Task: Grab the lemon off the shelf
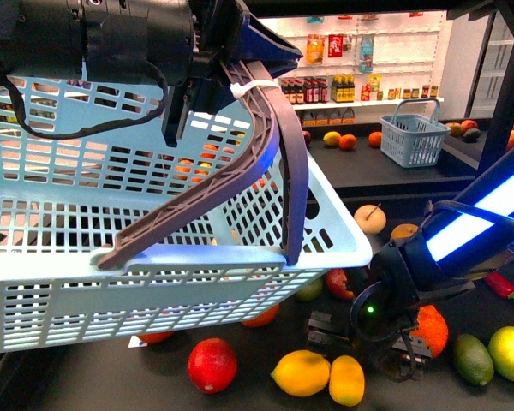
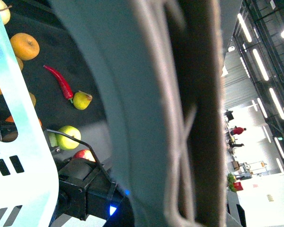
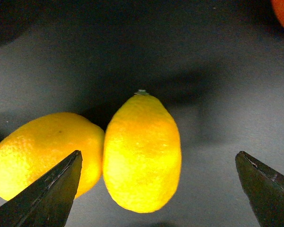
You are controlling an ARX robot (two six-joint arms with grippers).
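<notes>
Lemon [image 3: 142, 153] lay on the matte black deck of the shelf [image 3: 227, 71], its stem end pointing away from the right wrist camera, touching a second lemon [image 3: 45, 153] at its side. The right gripper [image 3: 158, 152] hung just over it with jaws spread wide and nothing in them, one dark fingertip [image 3: 57, 187] in front of the second lemon, the other well clear of both. In the front view both lemons sat near the deck's front edge, beside a red fruit [image 1: 212, 364]. The left gripper [image 1: 240, 73] was closed on the grey handle [image 1: 278, 163] of a pale blue basket [image 1: 154, 257], which hung tilted above the deck.
</notes>
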